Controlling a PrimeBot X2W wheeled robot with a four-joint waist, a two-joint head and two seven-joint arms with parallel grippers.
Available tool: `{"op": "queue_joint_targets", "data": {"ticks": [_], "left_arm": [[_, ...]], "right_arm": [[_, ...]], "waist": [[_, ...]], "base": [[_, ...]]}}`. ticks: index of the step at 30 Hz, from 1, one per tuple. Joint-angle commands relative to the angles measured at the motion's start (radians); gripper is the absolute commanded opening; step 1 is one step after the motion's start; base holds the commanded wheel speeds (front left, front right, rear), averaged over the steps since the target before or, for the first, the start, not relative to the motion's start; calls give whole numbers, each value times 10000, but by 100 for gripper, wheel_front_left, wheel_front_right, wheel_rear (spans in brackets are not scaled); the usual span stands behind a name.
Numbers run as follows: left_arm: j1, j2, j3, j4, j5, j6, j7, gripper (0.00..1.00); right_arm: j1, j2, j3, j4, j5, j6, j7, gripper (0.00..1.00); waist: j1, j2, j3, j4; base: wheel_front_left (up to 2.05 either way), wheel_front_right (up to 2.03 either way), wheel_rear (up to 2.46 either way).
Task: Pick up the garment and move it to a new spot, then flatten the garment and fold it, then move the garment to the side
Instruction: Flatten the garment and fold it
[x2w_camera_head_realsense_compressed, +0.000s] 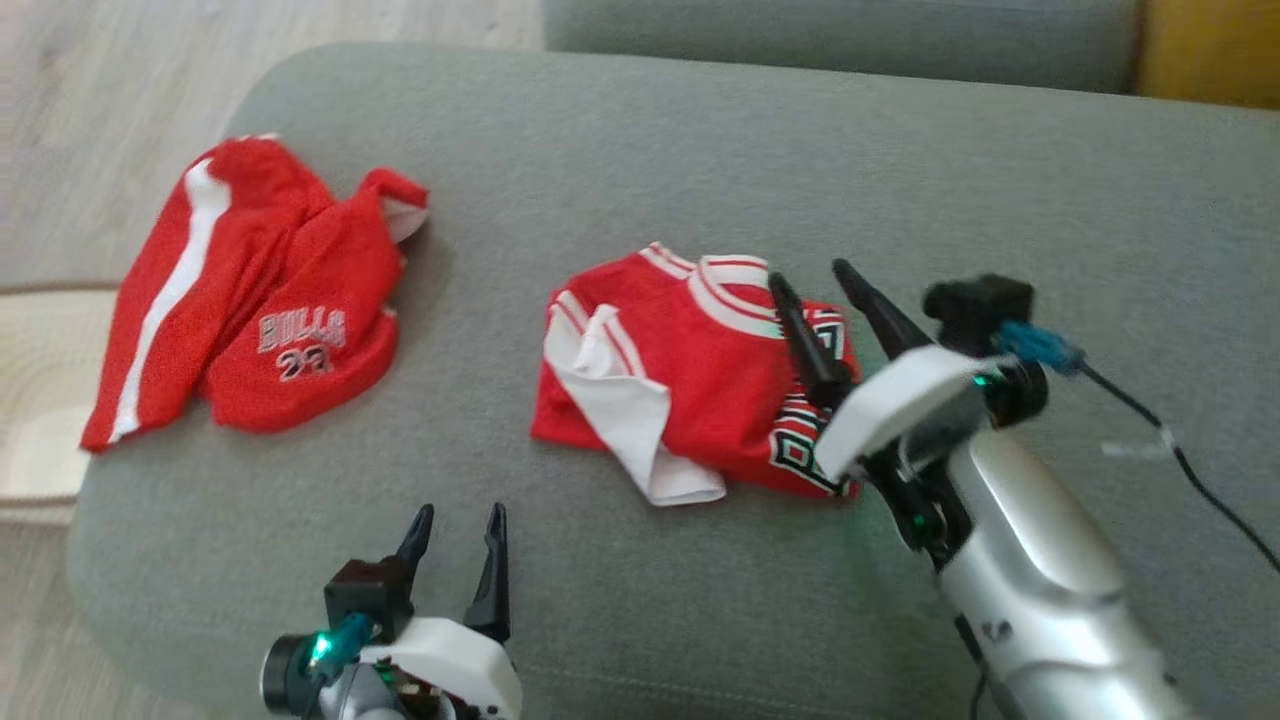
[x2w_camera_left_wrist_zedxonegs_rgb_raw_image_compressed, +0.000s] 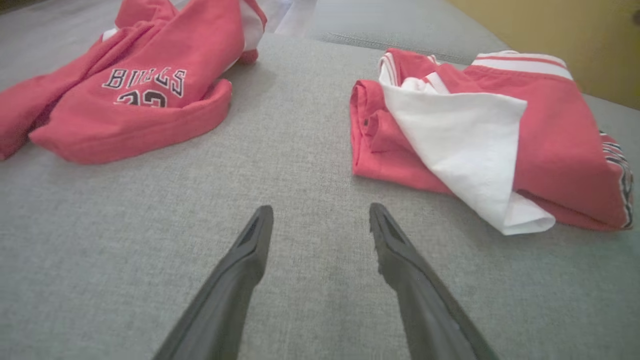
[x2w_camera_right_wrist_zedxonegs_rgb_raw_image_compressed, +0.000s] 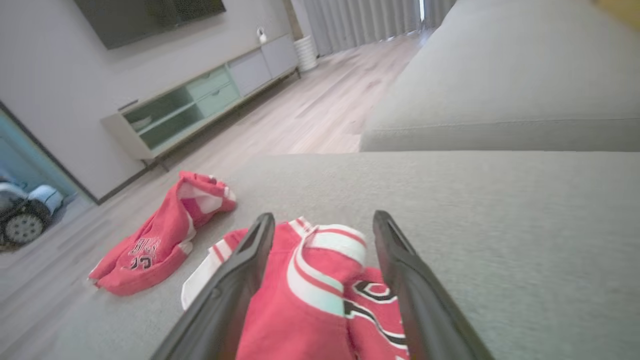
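Jersey (x2w_camera_head_realsense_compressed: 690, 390): lying folded on sofa (x2w_camera_head_realsense_compressed: 700, 150).
Right gripper (x2w_camera_head_realsense_compressed: 812, 272): hanging open over it.
Left gripper (x2w_camera_head_realsense_compressed: 462, 512): sitting open, empty.

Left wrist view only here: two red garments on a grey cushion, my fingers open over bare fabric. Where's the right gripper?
Observer: In the head view the right gripper is open, over the right side of the folded jersey. I can't tell whether it touches.
Operator: Is the jersey between its fingers?
Observer: Yes. In the right wrist view the striped collar sits in the gap between them.
Operator: And the Bulls garment?
Observer: The Bulls garment lies apart from the jersey, at the left edge of the cushion, with the floor just beyond it.
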Motion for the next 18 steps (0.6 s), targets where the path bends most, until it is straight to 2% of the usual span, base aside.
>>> {"op": "queue_joint_targets", "data": {"ticks": [1,5,12,18], "left_arm": [[-510,28,196,-236,-129,7,-124,100],[-622,28,23,-233,-254,36,-124,100],[-753,28,-183,-284,-408,87,-124,100],[-846,28,-288,-424,-438,125,-124,100]], "right_arm": [[-699,57,462,-100,23,65,446,100],[-1311,-48,903,287,290,65,1322,100],[-1900,-363,1207,909,655,65,2237,100],[-2215,-633,1612,1012,979,65,2641,100]], "waist": [[0,1,261,489],[0,1,406,853],[0,1,638,1218],[0,1,814,1384]], "base": [[0,0,0],[0,0,0],[0,0,0],[0,0,0]]}}
